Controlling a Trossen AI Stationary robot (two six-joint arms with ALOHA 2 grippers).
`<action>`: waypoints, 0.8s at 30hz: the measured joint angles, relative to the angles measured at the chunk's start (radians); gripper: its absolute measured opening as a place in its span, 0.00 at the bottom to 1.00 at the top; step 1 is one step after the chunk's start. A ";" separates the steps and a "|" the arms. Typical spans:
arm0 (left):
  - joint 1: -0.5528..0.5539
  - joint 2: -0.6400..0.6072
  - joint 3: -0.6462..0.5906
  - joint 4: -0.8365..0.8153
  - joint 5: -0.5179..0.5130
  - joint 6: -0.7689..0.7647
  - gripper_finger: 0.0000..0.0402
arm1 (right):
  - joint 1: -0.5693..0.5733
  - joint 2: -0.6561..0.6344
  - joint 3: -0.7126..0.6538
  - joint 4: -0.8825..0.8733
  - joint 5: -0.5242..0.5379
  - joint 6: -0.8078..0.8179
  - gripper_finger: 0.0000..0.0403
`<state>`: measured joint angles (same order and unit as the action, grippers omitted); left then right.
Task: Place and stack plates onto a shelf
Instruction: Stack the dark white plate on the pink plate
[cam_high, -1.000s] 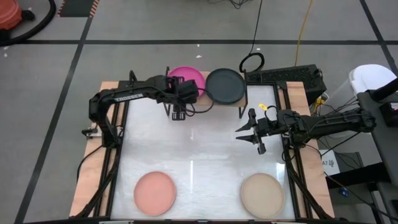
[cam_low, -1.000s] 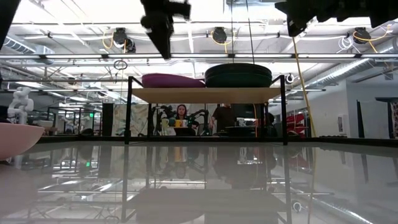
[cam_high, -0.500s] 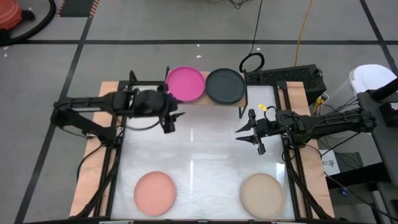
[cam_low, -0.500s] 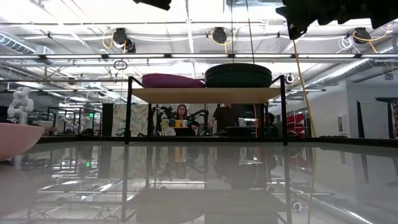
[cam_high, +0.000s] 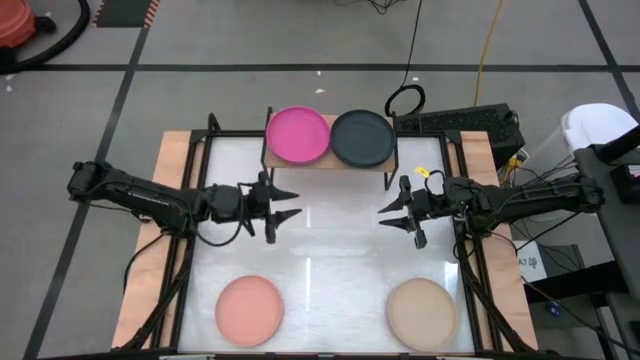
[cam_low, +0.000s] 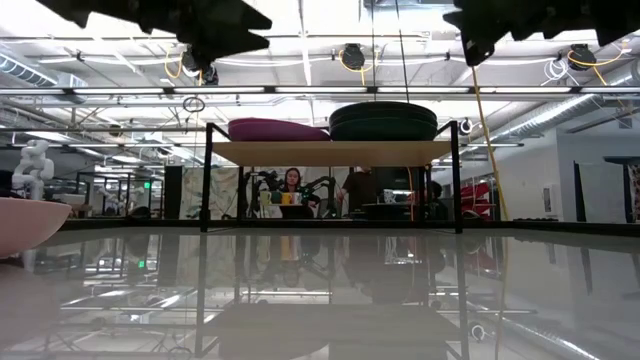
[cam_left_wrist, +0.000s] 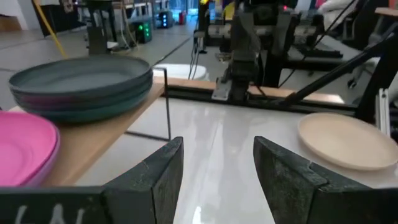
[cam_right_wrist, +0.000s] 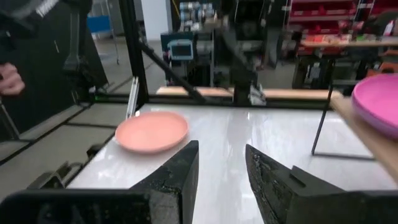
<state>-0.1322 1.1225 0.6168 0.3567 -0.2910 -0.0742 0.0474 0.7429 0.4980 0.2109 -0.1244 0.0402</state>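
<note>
The shelf (cam_high: 330, 160) stands at the table's far middle. On it rest a magenta plate (cam_high: 298, 135) and, to its right, a stack of dark plates (cam_high: 362, 138). In the left wrist view the stack (cam_left_wrist: 81, 87) shows teal with a purple layer between. A salmon pink plate (cam_high: 249, 310) and a beige plate (cam_high: 422, 312) lie flat near the table's near edge. My left gripper (cam_high: 292, 204) hovers open over the table's left middle, pointing right. My right gripper (cam_high: 382, 216) hovers open at the right middle, pointing left. Both are empty.
Black frame rails run along the table's left (cam_high: 185, 260) and right (cam_high: 465, 270) sides. The glossy white top (cam_high: 330, 250) lies bare between the two grippers and the near plates. Cables and a black box (cam_high: 460, 125) sit beyond the shelf's right end.
My left arm has drawn back from over the magenta plate on the shelf toward the table's near and left side, and has turned so that its fingers point right. The magenta plate stays on the shelf. The right arm has kept still.
</note>
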 joint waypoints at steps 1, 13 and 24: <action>-0.002 0.000 -0.007 0.002 -0.007 0.000 0.50 | 0.000 0.000 0.000 0.016 0.000 0.001 0.28; -0.105 -0.281 -0.054 -0.115 -0.120 0.102 0.50 | 0.000 0.032 0.154 -0.218 -0.014 0.031 0.28; -0.143 -0.404 -0.202 -0.003 -0.218 0.116 0.50 | 0.127 0.286 0.203 -0.504 -0.219 0.059 0.28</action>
<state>-0.2748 0.7181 0.4145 0.3533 -0.5091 0.0423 0.1746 1.0294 0.7010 -0.2936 -0.3435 0.0993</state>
